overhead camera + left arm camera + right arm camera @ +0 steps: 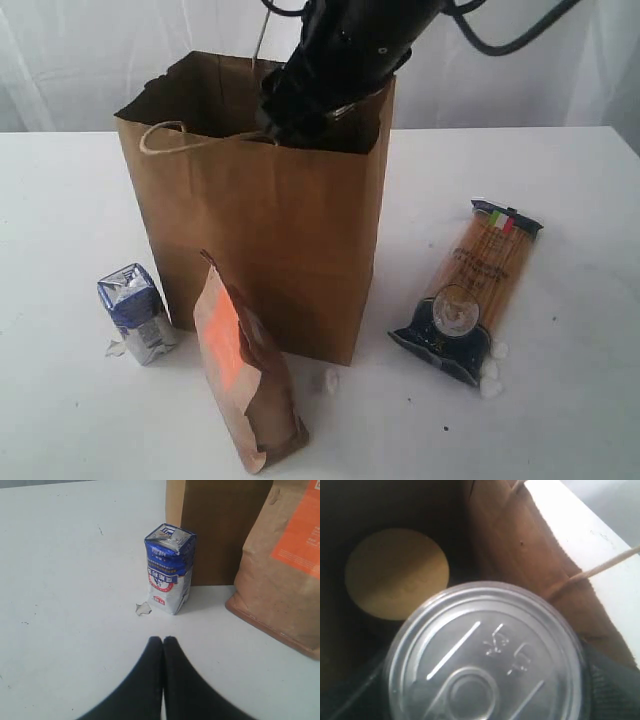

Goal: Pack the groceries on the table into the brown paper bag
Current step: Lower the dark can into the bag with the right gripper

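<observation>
Nearest, at the lower centre of the exterior view, the brown orange-labelled pouch (pixel 245 370) stands tilted, its top leaning toward the front of the bag. The small blue-white carton (pixel 137 312) stands upright at lower left, just beside the bag's corner, with a white scrap (pixel 116 348) at its foot. In the left wrist view the left gripper (pixel 163 645) has its jaws pressed together, empty, above open tabletop short of the carton. The spaghetti packet (pixel 470 295) lies flat at right, apart from the bag. The white table (pixel 560 420) is bare along its left and right margins. At centre the brown paper bag (pixel 270 230) stands upright, mouth open. The right arm (pixel 340 70) reaches down into it. Inside, the right gripper (pixel 480 692) stands wide, clasping the dark silver-lidded jar (pixel 485 650). Deeper sits the clear tan-lidded nut jar (pixel 395 572).
</observation>
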